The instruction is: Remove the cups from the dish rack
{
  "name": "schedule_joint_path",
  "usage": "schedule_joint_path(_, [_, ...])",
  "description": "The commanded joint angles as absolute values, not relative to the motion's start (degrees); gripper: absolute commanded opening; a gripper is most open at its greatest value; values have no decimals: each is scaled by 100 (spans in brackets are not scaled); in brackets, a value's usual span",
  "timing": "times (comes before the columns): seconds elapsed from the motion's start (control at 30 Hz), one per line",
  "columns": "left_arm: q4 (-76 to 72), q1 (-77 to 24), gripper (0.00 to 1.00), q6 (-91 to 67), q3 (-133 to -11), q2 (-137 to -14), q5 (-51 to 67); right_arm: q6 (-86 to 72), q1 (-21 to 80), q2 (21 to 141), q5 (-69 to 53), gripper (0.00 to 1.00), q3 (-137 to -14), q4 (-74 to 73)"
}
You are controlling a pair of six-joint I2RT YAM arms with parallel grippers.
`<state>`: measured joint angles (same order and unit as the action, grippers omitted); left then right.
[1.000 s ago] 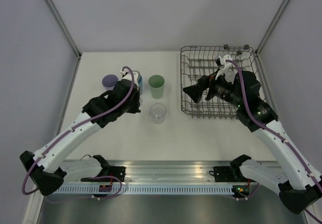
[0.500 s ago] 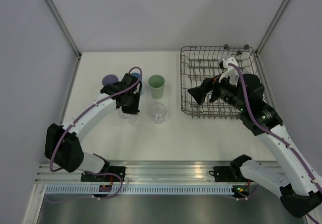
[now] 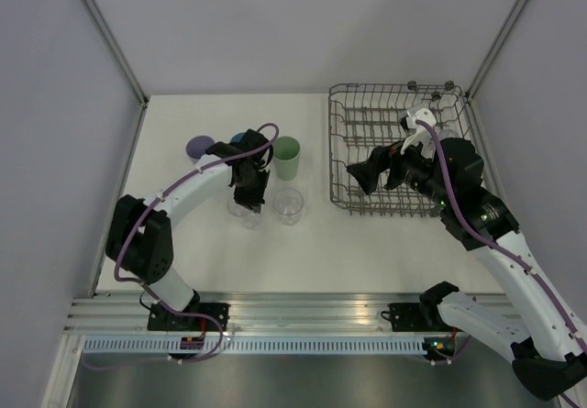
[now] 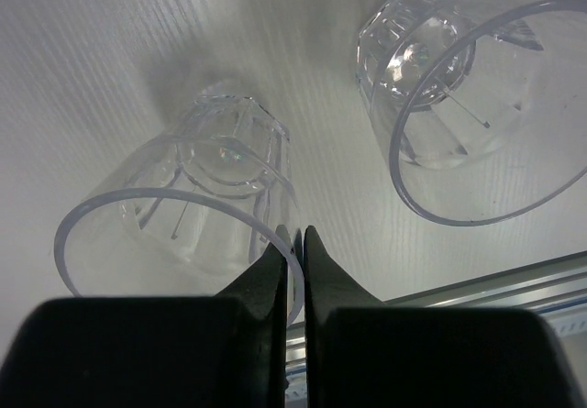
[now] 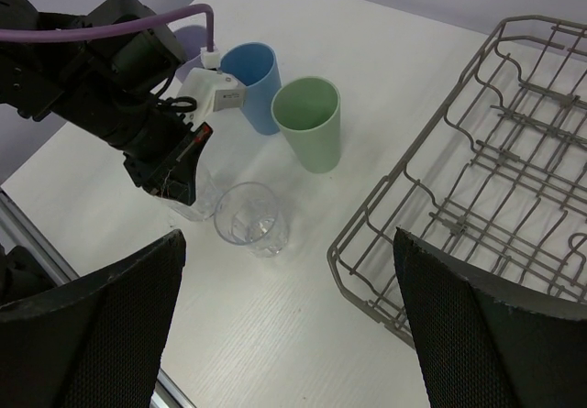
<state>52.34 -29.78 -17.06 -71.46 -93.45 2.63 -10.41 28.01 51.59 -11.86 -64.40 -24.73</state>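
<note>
On the desk point(image 3: 183, 243), my left jaws pinch the rim of a clear glass point(image 4: 183, 197) — right jaws gape wide above the dish rack point(image 3: 362, 142).

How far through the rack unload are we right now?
Done: the lavender cup, blue cup, green cup and one clear glass stand on the table. In hand: the left gripper is shut on the rim of a second clear glass beside the first. Left: the right gripper hangs open over the dish rack; the right arm hides whether cups remain there.
</note>
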Motion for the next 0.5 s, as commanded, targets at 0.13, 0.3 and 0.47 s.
schedule_joint_path(0.13, [5519,-3146,3,-1406,-7664,-9580,62,-861,2804,5063,-1037,98,-6390,-2540])
schedule_joint_path(0.3, [5537,-3190,3,-1380,-7717,-9791,-130,-826,2804,5028,-993,98,-6363,-2584])
schedule_joint_path(0.47, [5520,-3208,3,-1380,-7769,-9879,-307,-791,2812,4984,-984,98,-6390,-2628])
